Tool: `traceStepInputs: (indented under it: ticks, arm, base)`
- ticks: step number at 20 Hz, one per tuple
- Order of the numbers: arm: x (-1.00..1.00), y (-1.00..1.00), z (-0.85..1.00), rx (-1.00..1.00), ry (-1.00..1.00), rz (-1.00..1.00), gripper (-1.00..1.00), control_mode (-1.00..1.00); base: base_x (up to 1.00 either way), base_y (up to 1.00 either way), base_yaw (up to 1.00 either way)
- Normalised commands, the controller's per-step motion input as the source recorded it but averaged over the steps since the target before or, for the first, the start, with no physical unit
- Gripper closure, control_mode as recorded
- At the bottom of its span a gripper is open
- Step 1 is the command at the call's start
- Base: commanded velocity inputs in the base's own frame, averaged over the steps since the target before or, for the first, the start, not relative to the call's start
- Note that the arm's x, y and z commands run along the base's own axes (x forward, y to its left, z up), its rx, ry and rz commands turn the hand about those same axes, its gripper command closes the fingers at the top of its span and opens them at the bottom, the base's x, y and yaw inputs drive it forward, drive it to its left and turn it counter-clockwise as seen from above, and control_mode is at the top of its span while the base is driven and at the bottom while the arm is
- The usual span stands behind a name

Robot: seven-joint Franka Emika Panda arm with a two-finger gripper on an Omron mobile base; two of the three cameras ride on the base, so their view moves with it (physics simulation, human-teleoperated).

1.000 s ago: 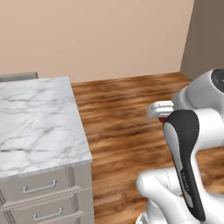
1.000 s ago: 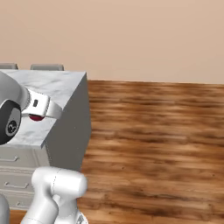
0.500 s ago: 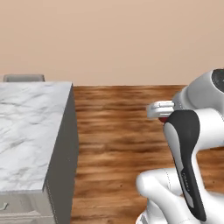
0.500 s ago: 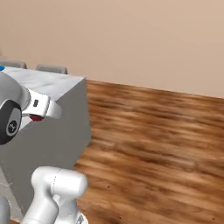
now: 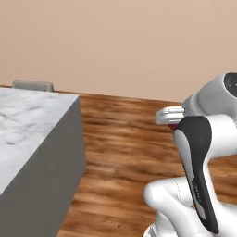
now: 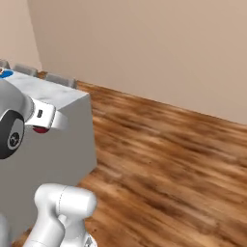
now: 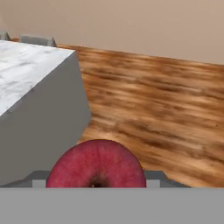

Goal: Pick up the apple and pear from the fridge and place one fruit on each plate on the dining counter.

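the hand [image 7: 96, 186] pinches the apple [image 7: 96, 165], low in the middle of the hand view. since a second ago the whole view has swung: the marble surface [image 5: 28, 125] now sits at the left, probably the dining surface. a blue plate [image 6: 6, 73] shows at upper left, so placing comes nearer.

Rendered home kitchen/dining space.
Long white-grey veined marble counter top on a plain grey base [image 5: 32, 152], warm brown wood-plank floor [image 6: 169, 159], bare beige wall [image 5: 125, 41]. Grey chair backs [image 7: 37, 40] show at the counter's far edge, a bit of a bright blue plate [image 6: 6, 74] on its top.
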Motion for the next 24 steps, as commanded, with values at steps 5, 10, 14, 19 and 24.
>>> traceStepInputs:
  ticks: [5, 10, 14, 19, 24]
  arm:
    - [0.00, 0.00, 0.00, 0.00, 0.00, 0.00, 1.00, 1.00]
    - [0.00, 0.00, 0.00, 0.00, 0.00, 0.00, 1.00, 1.00]
    - [0.00, 0.00, 0.00, 0.00, 0.00, 0.00, 1.00, 1.00]
    - [0.00, 0.00, 0.00, 0.00, 0.00, 0.00, 1.00, 1.00]
    - [0.00, 0.00, 0.00, 0.00, 0.00, 0.00, 1.00, 1.00]
  base:
    - [0.74, -1.00, 0.53]
    - [0.73, -1.00, 0.53]
    - [0.76, -1.00, 0.53]
    - [0.70, -1.00, 0.51]
    - [0.67, -1.00, 0.50]
